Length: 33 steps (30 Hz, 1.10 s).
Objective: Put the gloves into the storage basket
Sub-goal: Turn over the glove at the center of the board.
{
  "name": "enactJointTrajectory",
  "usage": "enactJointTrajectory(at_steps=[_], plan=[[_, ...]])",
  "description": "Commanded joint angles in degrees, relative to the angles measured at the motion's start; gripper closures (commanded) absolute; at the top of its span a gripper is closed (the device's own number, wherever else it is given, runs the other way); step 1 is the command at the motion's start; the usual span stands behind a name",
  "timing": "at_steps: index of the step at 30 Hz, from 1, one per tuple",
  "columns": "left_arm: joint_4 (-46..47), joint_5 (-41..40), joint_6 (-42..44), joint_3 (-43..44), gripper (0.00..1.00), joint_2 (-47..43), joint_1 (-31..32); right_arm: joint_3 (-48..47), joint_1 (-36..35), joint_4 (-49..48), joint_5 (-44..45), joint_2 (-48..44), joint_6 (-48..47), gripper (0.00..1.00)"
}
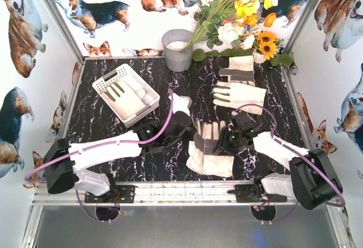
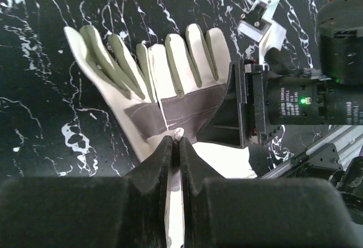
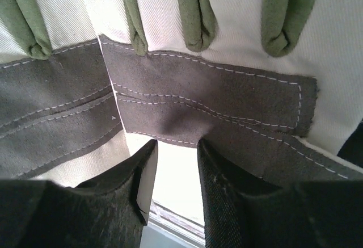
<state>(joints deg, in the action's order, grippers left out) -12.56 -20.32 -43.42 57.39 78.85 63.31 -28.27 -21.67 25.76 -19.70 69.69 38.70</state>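
Observation:
Two overlapping cream gloves [image 1: 209, 148] with grey palm bands lie at the front centre. They also show in the left wrist view [image 2: 164, 83]. My left gripper [image 1: 190, 130] is shut on a small pinch of the left glove's fabric [image 2: 176, 140]. My right gripper [image 1: 225, 140] presses on the right glove [image 3: 215, 100]; its jaws stand narrowly apart, with the grey band puckered between the tips [image 3: 173, 141]. Two more gloves [image 1: 238, 83] lie at the back right. The white lattice storage basket [image 1: 104, 84] at the back left holds gloves [image 1: 127, 95].
A grey metal bucket [image 1: 177, 49] stands at the back centre beside a bunch of flowers [image 1: 238, 9]. The metal rail [image 1: 187, 191] runs along the front edge just in front of the gloves' cuffs. The right arm's wrist [image 2: 306, 103] is close beside my left gripper.

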Motion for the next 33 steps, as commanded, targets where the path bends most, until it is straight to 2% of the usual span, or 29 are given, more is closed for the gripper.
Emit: enactJointTrajectory(at_steps=[1,11,16,21,25,28,33], plan=[[-4.4,-3.8,0.1,-0.1,1.0,-4.9,-0.2,2.0,-1.8,-5.7,1.8,3.1,-0.5,0.63],[-18.6,-4.7,2.5,-2.4,1.0,-16.3,-3.5,-3.0,-13.2,-16.1,2.1,12.3,8.2,0.64],[-21.3,-6.1,5.5,-3.5,1.0,-20.6,-4.0,-8.1,-19.7,-20.0,2.2,19.6,10.8,0.65],[-24.2,-8.8,9.1,-4.5,1.0,-23.6,-4.9,-12.2,-23.1,-20.7,1.1,24.3,10.7,0.65],[-22.5,-7.9,12.4,-5.5,1.0,-24.7,-5.3,-14.3,-24.1,-19.5,0.5,22.9,9.6,0.62],[-21.2,-7.5,15.2,-5.4,1.0,-23.3,-5.3,-15.8,-24.1,-15.5,2.0,19.5,7.8,0.52],[-23.9,-13.2,16.9,-2.8,1.0,-19.3,-5.3,-18.0,-23.9,-5.7,6.5,12.4,4.1,0.45]])
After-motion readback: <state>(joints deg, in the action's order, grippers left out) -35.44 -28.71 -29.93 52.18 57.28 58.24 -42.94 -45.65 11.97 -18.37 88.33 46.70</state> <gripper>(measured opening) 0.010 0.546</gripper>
